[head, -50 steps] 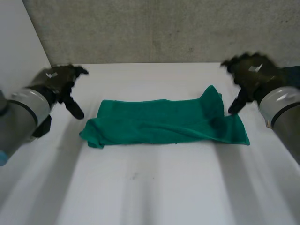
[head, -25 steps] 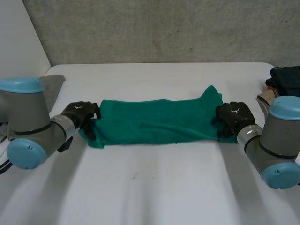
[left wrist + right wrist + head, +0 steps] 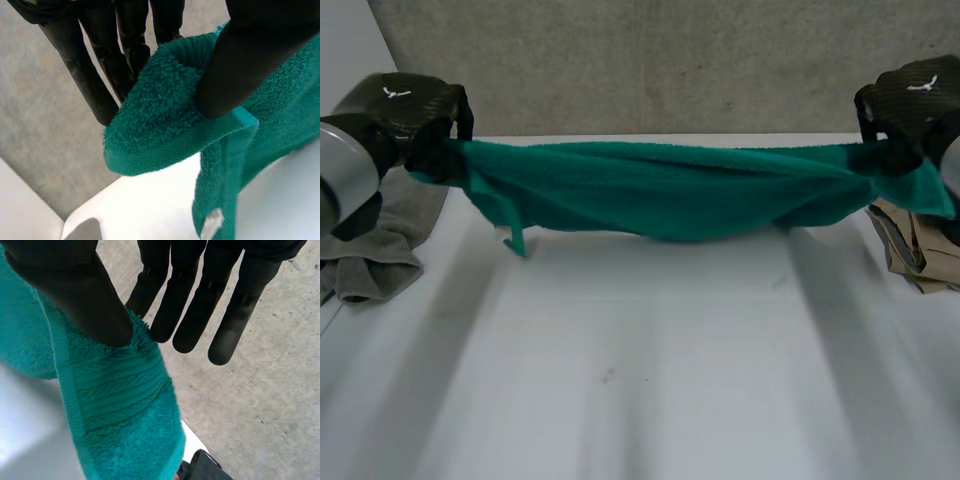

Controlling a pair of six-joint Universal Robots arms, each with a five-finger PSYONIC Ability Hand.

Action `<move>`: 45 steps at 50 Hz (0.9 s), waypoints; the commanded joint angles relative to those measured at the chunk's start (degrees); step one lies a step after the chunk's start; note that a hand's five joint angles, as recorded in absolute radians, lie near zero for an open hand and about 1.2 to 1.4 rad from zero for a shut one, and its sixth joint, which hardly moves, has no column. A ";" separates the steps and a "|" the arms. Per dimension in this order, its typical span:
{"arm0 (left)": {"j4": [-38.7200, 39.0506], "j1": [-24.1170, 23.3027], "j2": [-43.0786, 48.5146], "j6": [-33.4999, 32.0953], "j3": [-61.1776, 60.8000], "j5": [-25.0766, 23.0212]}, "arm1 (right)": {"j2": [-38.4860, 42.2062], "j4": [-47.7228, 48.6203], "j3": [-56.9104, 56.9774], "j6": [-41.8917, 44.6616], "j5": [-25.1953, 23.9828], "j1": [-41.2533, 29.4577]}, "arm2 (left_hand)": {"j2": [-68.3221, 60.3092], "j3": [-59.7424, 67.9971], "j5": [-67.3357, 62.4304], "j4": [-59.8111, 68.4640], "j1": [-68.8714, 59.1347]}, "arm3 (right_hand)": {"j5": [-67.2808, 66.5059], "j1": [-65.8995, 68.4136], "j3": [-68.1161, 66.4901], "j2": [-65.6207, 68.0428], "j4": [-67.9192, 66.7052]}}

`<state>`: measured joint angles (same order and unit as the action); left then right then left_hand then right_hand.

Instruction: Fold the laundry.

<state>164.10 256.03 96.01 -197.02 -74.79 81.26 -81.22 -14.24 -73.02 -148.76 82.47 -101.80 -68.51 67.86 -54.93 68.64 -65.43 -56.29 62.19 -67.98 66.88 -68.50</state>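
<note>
Progress report: early-to-middle, going by the look of it. The green towel (image 3: 670, 190) looks already doubled into a long narrow strip (a guess from the layered edges), and right now it's off the surface (image 3: 640, 400), strung between the two hands like a hammock.

The left hand (image 3: 405, 105) sits at about 10 o'clock in the head view, clamped on the towel's left end. Its own wrist view shows the thumb (image 3: 250, 55) pressing the terry against the fingers (image 3: 90, 75). The right hand (image 3: 910, 95) at about 2 o'clock has the same pinch on the right end, thumb on the hem band.

The towel's long axis runs straight across from 9 to 3 o'clock, roughly level at the ends with the belly sagging in the middle. Can't tell if the lowest part brushes the surface. A loose corner (image 3: 515, 240) dangles down near the left end.

Left to do, probably: bring the ends together for the crosswise fold, then lay it flat and tidy it. Plus there's more laundry waiting, a grey cloth (image 3: 380, 240) heaped at 9 o'clock; the tan garment (image 3: 910, 250) at 3 o'clock looks folded already.
</note>
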 commanded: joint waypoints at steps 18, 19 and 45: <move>30.12 -1.76 17.63 -11.02 14.05 10.67 | 21.99 23.53 16.59 -5.57 10.34 -4.81 | -11.49 12.14 -15.07 11.36 -14.57 | -13.71 17.81 -12.02 13.12 -11.50; 32.23 -1.93 17.37 -10.85 14.75 10.59 | 21.55 26.52 17.12 -6.62 10.52 -4.81 | -11.49 12.14 -15.07 11.36 -14.57 | -13.71 17.81 -12.02 13.12 -11.50; 41.56 -0.53 4.98 -11.72 -18.63 -1.63 | 22.33 17.15 -1.78 -9.27 -1.87 -5.42 | -11.49 12.14 -15.07 11.36 -14.57 | 49.54 -45.44 51.23 -50.14 51.75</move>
<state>200.91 255.86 105.36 -207.25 -84.08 82.20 -62.71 10.13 -70.36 -157.56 82.64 -106.78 -68.82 68.53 -55.84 68.89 -65.43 -21.01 30.35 -31.72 30.14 -31.78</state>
